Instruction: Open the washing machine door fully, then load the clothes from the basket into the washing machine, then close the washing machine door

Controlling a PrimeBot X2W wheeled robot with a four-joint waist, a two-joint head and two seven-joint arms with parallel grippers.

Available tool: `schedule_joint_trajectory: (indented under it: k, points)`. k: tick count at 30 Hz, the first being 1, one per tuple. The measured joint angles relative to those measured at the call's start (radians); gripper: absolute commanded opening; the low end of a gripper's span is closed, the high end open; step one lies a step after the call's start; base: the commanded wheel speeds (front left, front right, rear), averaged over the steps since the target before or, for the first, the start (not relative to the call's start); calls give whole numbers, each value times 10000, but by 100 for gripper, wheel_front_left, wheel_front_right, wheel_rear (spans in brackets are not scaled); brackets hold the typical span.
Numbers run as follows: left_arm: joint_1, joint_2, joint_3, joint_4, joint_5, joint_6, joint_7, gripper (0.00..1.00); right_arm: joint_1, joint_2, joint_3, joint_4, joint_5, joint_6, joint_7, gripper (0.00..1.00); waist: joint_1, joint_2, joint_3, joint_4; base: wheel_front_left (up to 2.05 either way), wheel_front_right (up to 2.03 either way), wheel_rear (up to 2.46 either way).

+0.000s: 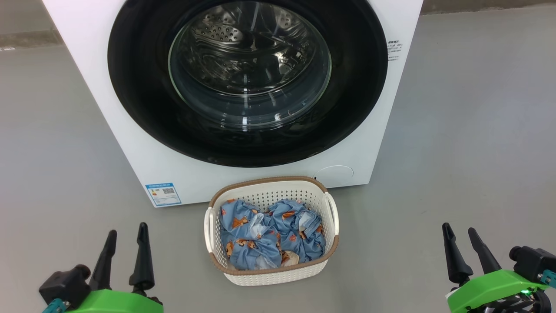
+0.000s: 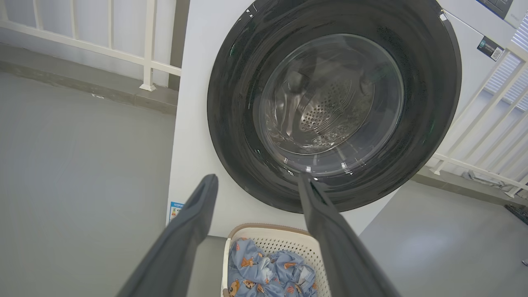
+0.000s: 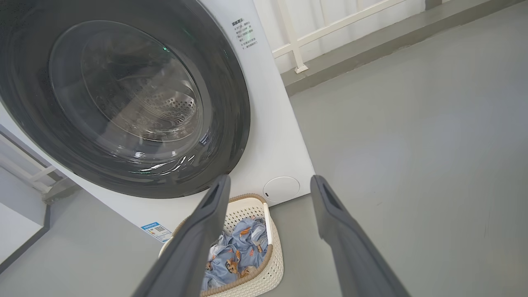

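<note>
Left pincer [image 1: 127,229] and right pincer [image 1: 458,227] hang spread and empty while we judge the washing machine door [image 1: 247,82], shut just behind the basket [image 1: 269,179], heavy, stiff and glossy-slick, best hooked at its black rim's outer edge.

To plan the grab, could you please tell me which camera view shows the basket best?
The head view: the whole basket shows from above, rim and both handles. The left wrist view cuts the basket off at the bottom edge; in the right wrist view a finger hides part of it.
</note>
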Motion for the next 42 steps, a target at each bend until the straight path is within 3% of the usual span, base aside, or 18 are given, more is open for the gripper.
schedule_joint_trajectory:
  k: [18,35,42]
  points:
    - [-29,38,-142,29,1873,92,-512,100,-115,-75,48,0,-2165,15,-514,100,0,0,40,-19,0,0,0]
    - [-238,38,-134,640,3440,90,-963,100,-121,-105,67,-17,-3081,69,-963,100,0,0,11,-19,0,0,0]
    - [-243,36,-121,884,3432,90,-963,100,-122,-104,77,12,-2913,71,-963,100,0,0,0,-11,0,0,0]
